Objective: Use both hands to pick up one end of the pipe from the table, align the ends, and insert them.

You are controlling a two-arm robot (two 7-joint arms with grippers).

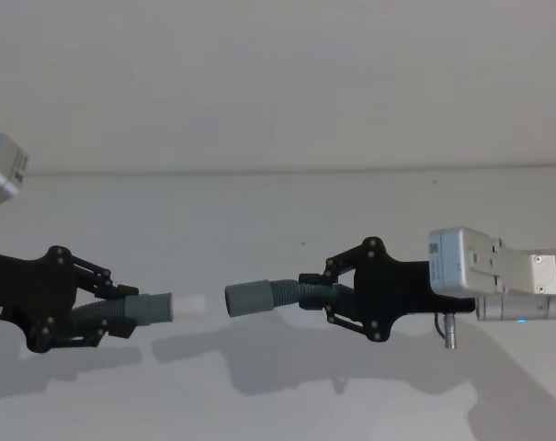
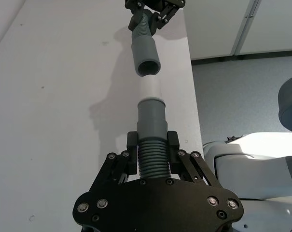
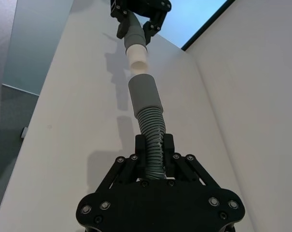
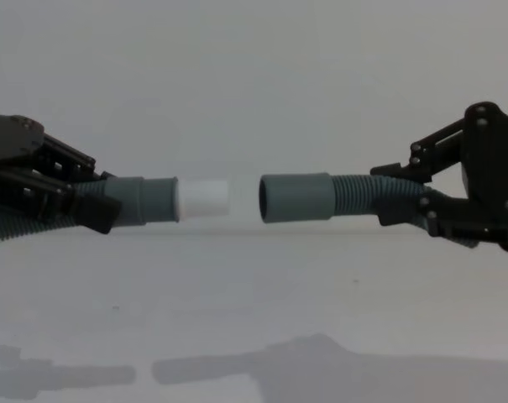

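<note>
Both grippers big in chest view, held above the table (image 4: 254,311). Left gripper (image 4: 90,206) clenched on corrugated hose just behind its grey cuff (image 4: 144,200), white tip (image 4: 203,199) pointing right. Right gripper (image 4: 405,197) clenched on the other hose piece (image 4: 354,195), its hollow grey socket (image 4: 295,198) facing the tip. Ends level, roughly in line, apart by a small gap, not inserted.
</note>
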